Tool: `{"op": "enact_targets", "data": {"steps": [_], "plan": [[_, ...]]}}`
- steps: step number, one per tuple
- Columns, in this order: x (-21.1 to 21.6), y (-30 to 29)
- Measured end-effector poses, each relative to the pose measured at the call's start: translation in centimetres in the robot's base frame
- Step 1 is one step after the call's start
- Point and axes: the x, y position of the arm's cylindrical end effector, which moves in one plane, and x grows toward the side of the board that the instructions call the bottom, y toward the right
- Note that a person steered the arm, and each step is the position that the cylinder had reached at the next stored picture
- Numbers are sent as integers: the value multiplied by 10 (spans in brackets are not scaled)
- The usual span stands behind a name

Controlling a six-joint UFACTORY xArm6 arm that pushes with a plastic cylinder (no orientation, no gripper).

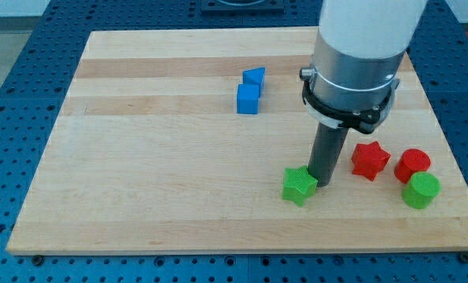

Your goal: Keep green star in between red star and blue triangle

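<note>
The green star (pixel 298 186) lies on the wooden board (pixel 155 173) at the lower right of centre. My tip (pixel 320 184) stands right against the star's right side, touching it or nearly so. The red star (pixel 369 160) lies to the right of the rod, a short gap away. The blue triangle (pixel 254 76) lies near the view's top at centre, touching or almost touching a blue cube (pixel 248 99) just below it. The green star is far below the blue triangle and left of the red star.
A red cylinder (pixel 412 165) and a green cylinder (pixel 421 190) stand close together near the board's right edge, right of the red star. The arm's wide grey body (pixel 358 55) hangs over the board's upper right.
</note>
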Motion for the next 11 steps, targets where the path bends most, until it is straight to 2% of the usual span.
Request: {"op": "enact_targets", "data": {"steps": [1, 2, 3, 4, 5, 6, 8, 9, 10, 11], "plan": [[22, 34], [53, 36], [63, -10], [20, -24], [-45, -23], [-73, -23], [-15, -39], [-13, -80], [-51, -82], [-95, -33]]}}
